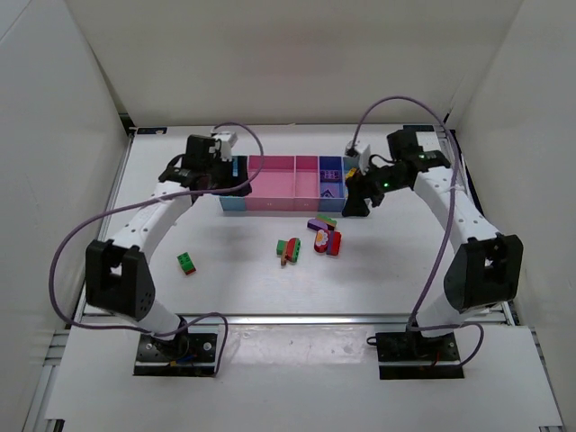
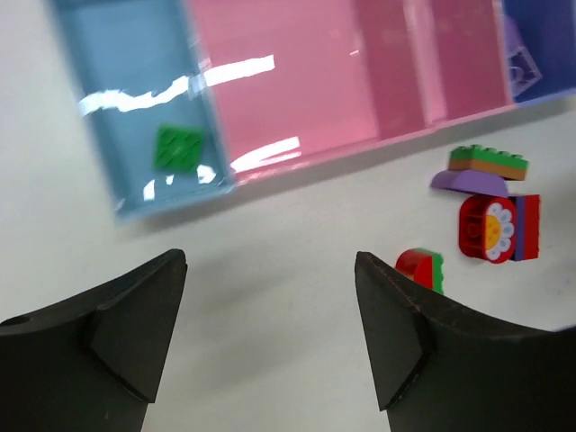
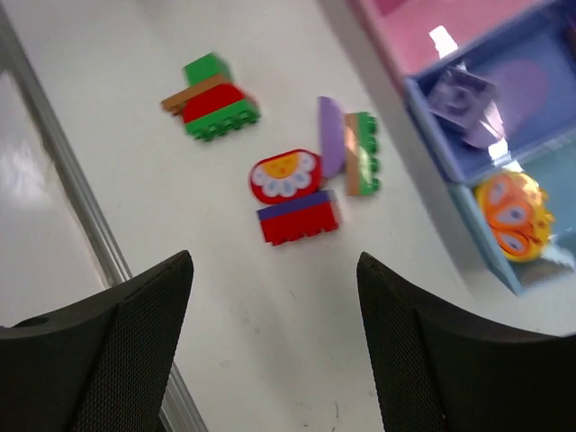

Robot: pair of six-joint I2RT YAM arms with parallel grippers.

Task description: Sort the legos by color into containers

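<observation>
Bright, even overhead light floods the white tabletop (image 1: 243, 288), leaving only faint, soft shadows. White glare streaks the glossy floors of the containers (image 2: 297, 90); the legos (image 3: 286, 175) beside them look slightly blurred in the right wrist view.

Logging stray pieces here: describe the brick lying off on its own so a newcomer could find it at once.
From the row of bins at the back of the table, come forward to the loose bricks. Most huddle in a cluster toward the right; this small green-and-red brick lies alone far to their left, near the left arm.
</observation>
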